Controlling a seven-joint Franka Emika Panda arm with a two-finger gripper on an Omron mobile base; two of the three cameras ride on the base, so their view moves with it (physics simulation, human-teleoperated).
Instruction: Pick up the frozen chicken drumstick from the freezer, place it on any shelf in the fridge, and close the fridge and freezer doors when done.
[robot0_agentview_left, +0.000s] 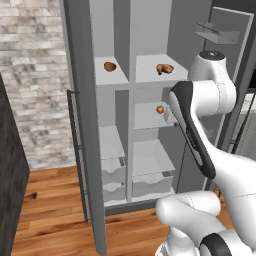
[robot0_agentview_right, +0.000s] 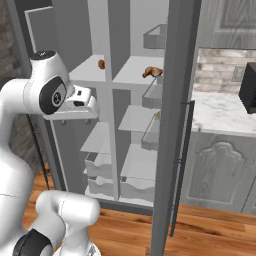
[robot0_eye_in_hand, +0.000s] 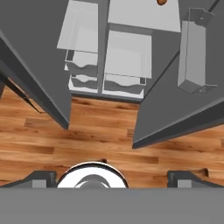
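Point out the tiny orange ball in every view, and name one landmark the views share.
Left base view: orange ball right of centre, on the middle shelf of the wider compartment.
Right base view: orange ball right of centre, peeking past a door bin.
Hand view: orange ball cut by the top edge.
Shared landmark: the wavy-fronted drawers below that shelf.
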